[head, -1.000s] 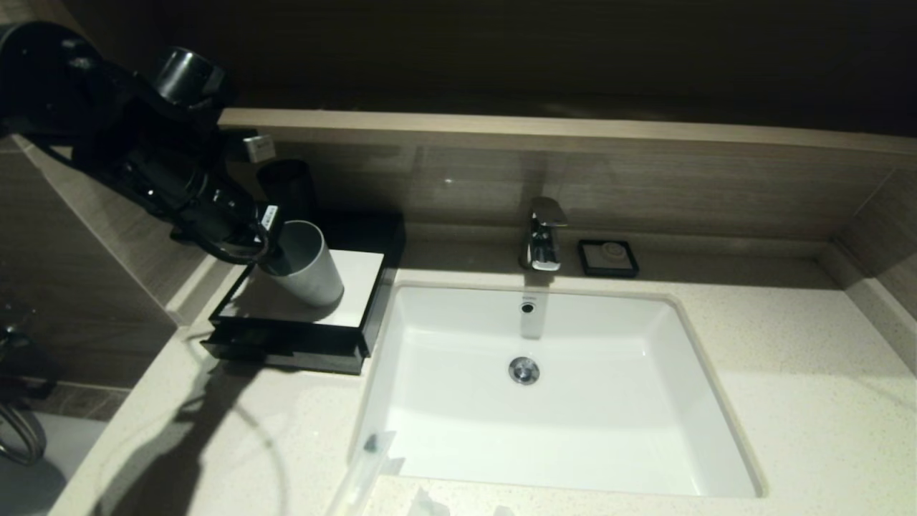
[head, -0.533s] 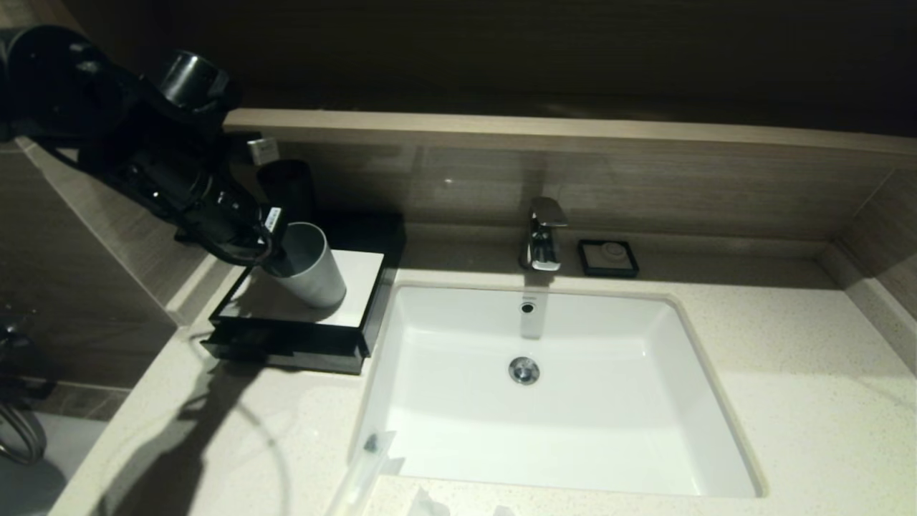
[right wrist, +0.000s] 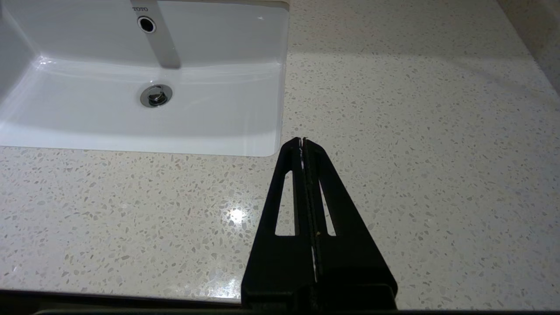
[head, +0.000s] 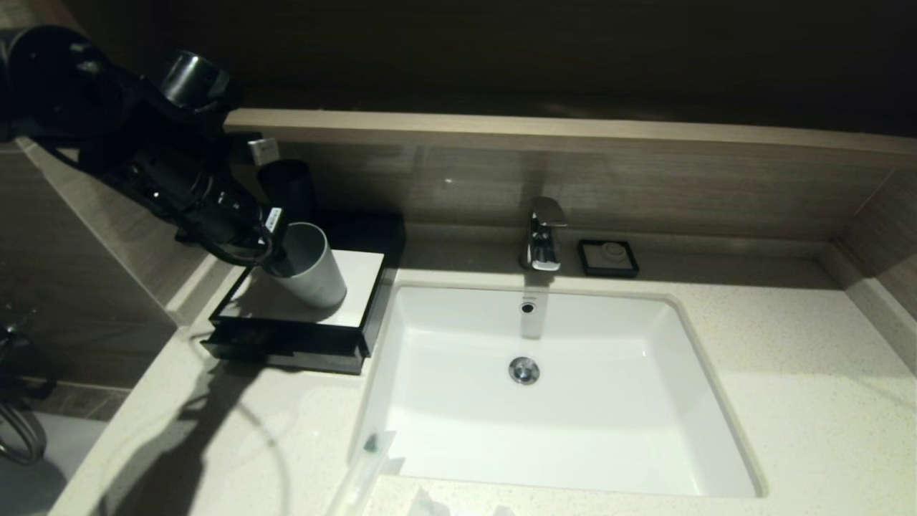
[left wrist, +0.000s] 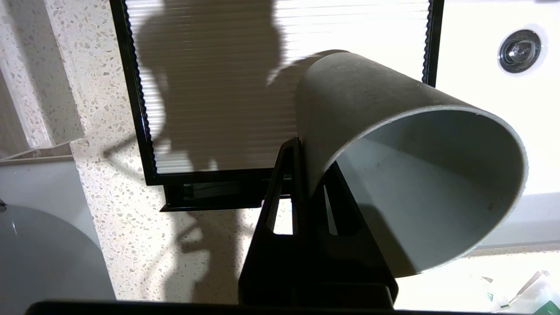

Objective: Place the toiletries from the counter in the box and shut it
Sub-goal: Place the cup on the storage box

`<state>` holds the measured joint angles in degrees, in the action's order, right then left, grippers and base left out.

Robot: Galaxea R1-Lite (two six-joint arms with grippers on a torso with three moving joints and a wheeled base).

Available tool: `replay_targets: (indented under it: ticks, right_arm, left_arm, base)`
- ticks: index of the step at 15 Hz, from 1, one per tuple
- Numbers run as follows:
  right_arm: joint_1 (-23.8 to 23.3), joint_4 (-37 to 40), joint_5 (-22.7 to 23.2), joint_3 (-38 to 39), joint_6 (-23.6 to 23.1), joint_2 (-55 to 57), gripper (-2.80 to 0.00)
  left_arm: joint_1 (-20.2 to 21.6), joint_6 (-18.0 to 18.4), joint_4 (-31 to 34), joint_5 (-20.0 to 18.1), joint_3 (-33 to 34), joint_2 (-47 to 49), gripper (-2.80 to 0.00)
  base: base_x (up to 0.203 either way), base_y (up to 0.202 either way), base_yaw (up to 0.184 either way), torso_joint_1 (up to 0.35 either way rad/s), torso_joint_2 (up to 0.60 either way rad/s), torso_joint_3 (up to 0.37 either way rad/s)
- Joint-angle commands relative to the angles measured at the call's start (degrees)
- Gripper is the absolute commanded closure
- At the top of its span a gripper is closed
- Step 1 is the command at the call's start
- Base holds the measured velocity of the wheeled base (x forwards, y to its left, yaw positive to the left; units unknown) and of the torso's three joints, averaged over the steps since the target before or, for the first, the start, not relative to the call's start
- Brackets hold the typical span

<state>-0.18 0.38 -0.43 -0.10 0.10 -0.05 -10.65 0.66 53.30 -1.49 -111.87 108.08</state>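
The left hand (head: 278,252) is closed on the rim of a grey cup (head: 309,265), one finger (left wrist: 286,175) outside the wall and the other inside; the cup is tilted, its mouth toward the arm, its base over the white top of the box (head: 358,287); whether the base touches that top cannot be told. The box (left wrist: 144,131) sits on the bench (head: 788,344) just left of the sink (head: 444,401), its shallow front drawer (left wrist: 210,199) pulled out slightly. The toiletries (head: 372,459) lie on the bench at the near front corner of the sink, well apart from the box; only clear wrapped packets at the frame edge show. The right hand (right wrist: 302,142) is closed and empty, over bare bench just right of the sink (right wrist: 175,122); a tap (head: 542,233) and a small black dish (head: 608,258) stand behind the basin.
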Motion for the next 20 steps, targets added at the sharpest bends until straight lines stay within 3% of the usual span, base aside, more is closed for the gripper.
replay_targets:
  ticks: [1,12,13,20]
  right_arm:
    - [0.01,0.06,-0.01,0.01,-0.01,0.05,0.00]
    - [0.01,-0.03,-0.01,0.01,-0.01,-0.04,0.00]
    - [0.01,-0.02,-0.01,0.01,-0.01,-0.04,0.00]
    - [0.01,-0.03,-0.01,0.01,-0.01,-0.04,0.00]
  left_arm:
    - [0.02,0.04,0.32,-0.01,-0.01,-0.06,0.00]
    - [-0.07,0.13,0.05,-0.01,-0.01,0.02,0.00]
    - [-0.07,0.13,0.05,-0.01,-0.01,0.11,-2.80]
    - [-0.07,-0.04,-1.33,-0.01,-0.01,0.54,-2.80]
  base:
    - [0.000,0.000,0.000,0.000,0.00,0.000]
    - [0.000,0.000,0.000,0.000,0.00,0.000]
    - [0.000,0.000,0.000,0.000,0.00,0.000]
    - [0.000,0.000,0.000,0.000,0.00,0.000]
